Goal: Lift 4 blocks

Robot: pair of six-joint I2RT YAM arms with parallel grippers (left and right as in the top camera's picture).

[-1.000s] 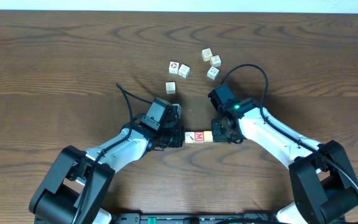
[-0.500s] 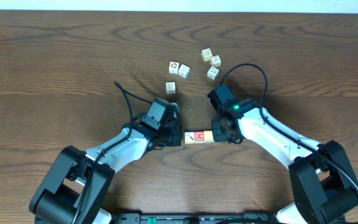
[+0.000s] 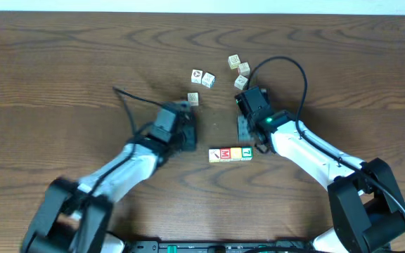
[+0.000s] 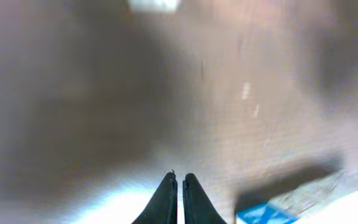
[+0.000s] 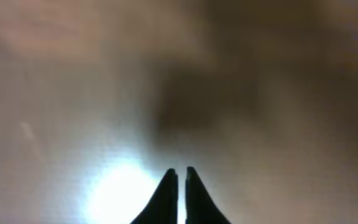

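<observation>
Four blocks (image 3: pixel 225 154) sit in a touching row on the worktop (image 3: pixel 62 63), near the left tool (image 4: pixel 179 185) and right tool (image 5: pixel 180 176), both pinched shut and empty. Lifting cleanly likely means pressing both row ends evenly and rising together.

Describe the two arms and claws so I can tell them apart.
The left arm and right arm match: white links, black joints, a looping black cable each. Only the right one shows a small green light. The left claw and right claw have slim, black, pointed fingers.
</observation>
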